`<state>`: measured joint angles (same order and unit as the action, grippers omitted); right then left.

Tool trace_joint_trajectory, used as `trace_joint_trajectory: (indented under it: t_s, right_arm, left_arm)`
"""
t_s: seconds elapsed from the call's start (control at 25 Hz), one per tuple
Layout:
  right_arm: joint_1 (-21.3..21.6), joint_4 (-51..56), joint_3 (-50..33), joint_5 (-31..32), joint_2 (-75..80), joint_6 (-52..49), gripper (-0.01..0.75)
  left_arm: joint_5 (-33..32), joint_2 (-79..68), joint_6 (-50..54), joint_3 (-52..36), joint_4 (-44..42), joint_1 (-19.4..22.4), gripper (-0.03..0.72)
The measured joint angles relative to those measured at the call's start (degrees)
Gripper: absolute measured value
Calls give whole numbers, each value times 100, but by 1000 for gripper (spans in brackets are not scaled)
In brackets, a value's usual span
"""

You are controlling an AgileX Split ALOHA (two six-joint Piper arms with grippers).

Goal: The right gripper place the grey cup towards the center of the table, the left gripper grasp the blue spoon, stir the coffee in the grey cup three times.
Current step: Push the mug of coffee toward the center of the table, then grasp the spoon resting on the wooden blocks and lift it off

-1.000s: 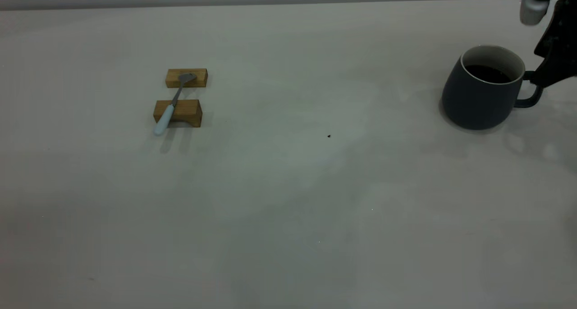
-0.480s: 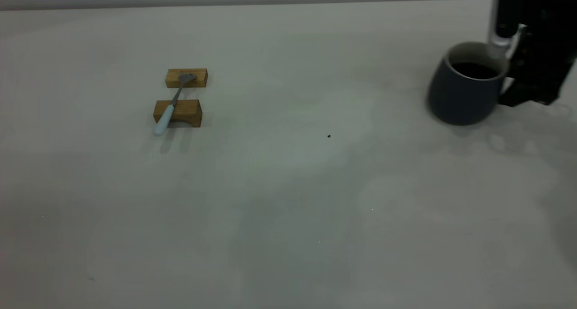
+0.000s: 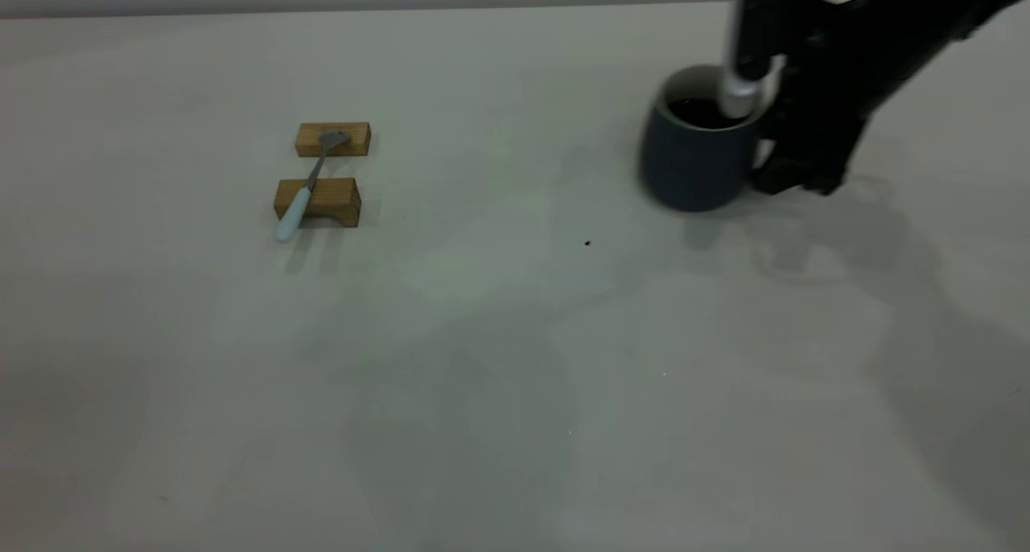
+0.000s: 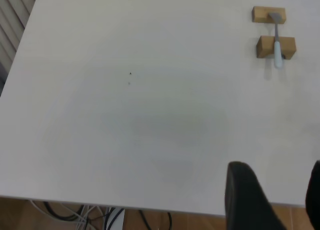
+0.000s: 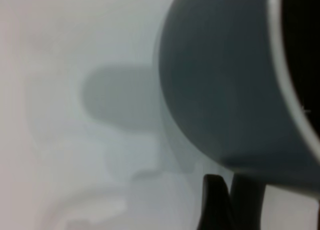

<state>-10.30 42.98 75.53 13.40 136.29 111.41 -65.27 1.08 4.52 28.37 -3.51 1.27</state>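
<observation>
Sliding leftward since the earlier frames, the grey cup (image 3: 694, 162) now stands on the table (image 3: 483, 359) much nearer its middle, coffee (image 3: 698, 111) dark inside. The right gripper (image 3: 793, 178) has travelled with it, fingers clamped on the handle side of the cup, arm slanting down from the upper right. Well away from those fingers, the blue spoon (image 3: 304, 191) lies unmoved across two wooden blocks (image 3: 323, 170). The left gripper (image 4: 272, 200) hangs over the table edge, fingers apart.

2 wood blocks (image 3: 325, 170), cables (image 4: 100, 217) below
</observation>
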Motion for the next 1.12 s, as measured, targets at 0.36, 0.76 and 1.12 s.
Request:
trace_joint_trajectory:
  t_s: [0.36, 0.76, 1.12]
  right_arm:
    - [-828, 162, 540, 54, 93, 12, 537]
    - [-690, 561, 663, 541, -69, -467, 537]
    - [-178, 325, -226, 2882, -2269, -4452, 537]
  left_arm:
    - [0, 0, 0, 0, 0, 0, 369]
    - [0, 0, 0, 0, 0, 0, 369]
    - [0, 0, 0, 0, 0, 0, 369]
